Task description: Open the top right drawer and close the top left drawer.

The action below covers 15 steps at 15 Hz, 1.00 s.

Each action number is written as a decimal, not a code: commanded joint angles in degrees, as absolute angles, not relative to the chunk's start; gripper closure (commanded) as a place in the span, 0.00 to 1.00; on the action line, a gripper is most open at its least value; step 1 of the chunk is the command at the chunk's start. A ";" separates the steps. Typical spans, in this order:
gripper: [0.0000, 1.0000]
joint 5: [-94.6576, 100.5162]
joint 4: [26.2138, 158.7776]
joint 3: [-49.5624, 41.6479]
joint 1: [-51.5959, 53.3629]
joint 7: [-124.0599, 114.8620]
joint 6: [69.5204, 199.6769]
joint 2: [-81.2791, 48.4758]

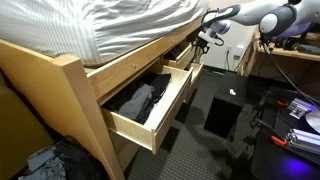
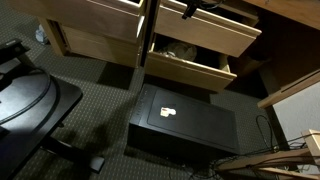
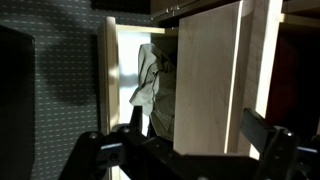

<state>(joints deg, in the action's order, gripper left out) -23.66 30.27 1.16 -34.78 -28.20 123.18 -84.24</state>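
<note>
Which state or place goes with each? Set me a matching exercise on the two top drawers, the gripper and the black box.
Things:
1. top left drawer
2. top right drawer
3. gripper
4. black box

Places or states:
A. standing on the floor in front of the drawers
B. pulled far out, dark clothes inside
C. open, up by the smaller drawer's front
D. partly out, orange-brown side showing

Pairs: 1-B, 2-D, 3-C, 4-A

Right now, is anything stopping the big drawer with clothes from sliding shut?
Nothing visible does. The dark clothes lie inside the top left drawer, and the black box sits on the floor in front.
</note>
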 commanded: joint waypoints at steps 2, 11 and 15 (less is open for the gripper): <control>0.00 -22.76 30.02 1.91 -35.29 -28.45 122.93 -84.29; 0.00 -21.36 26.06 3.70 -29.42 -29.82 118.65 -84.29; 0.00 -19.51 27.94 2.78 -26.38 -31.05 117.35 -84.45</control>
<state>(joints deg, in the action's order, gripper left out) -20.97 26.92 3.66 -27.41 -29.74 119.19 -84.46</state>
